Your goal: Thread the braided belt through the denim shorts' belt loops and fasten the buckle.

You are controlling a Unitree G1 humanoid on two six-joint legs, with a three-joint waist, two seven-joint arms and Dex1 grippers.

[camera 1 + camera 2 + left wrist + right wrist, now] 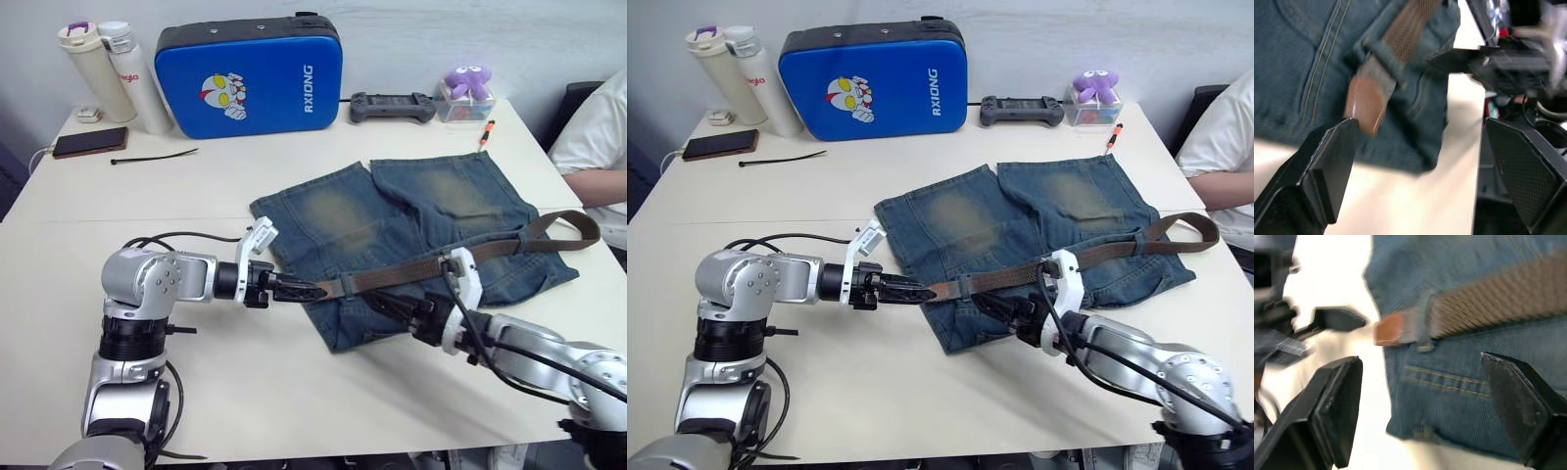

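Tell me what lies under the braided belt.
The denim shorts lie under most of the braided belt, which runs along their waistband; its tan tip sticks out past a belt loop. The belt's far end loops over bare table. The denim beneath the strap is covered.

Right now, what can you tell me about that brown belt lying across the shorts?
The belt is a long, narrow brown woven strap with a smooth tan leather tip. It lies across the waistband of the faded blue denim shorts, its tip just poking out past a belt loop at the shorts' left edge. Its far end folds into a loop beyond the shorts' right side. The left gripper is open right at the tip.
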